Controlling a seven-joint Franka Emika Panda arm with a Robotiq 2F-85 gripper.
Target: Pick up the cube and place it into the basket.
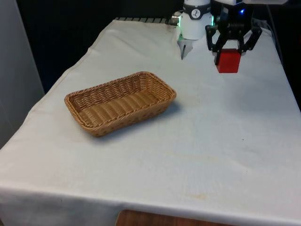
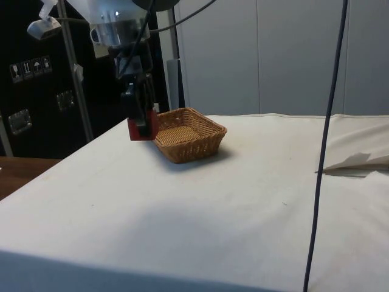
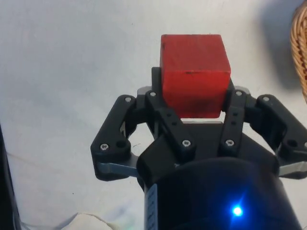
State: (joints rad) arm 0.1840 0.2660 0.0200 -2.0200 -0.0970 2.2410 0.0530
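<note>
A red cube [image 1: 227, 62] sits between the fingers of my black gripper [image 1: 228, 55], which is shut on it at the far end of the table, towards the front view's right. In the side view the cube [image 2: 140, 126] hangs well above the white cloth, just beside the near end of the basket [image 2: 189, 149]. The wrist view shows the cube [image 3: 194, 72] clamped from both sides by the gripper [image 3: 193, 93]. The woven wicker basket [image 1: 141, 76] lies empty left of the table's centre in the front view; its rim [image 3: 301, 48] edges into the wrist view.
A black cable [image 2: 328, 121] hangs down over the table in the side view, next to a fold of the cloth [image 2: 355, 161]. The table drops off close to the cube on the front view's right. A wooden surface [image 1: 146, 219] lies below the near edge.
</note>
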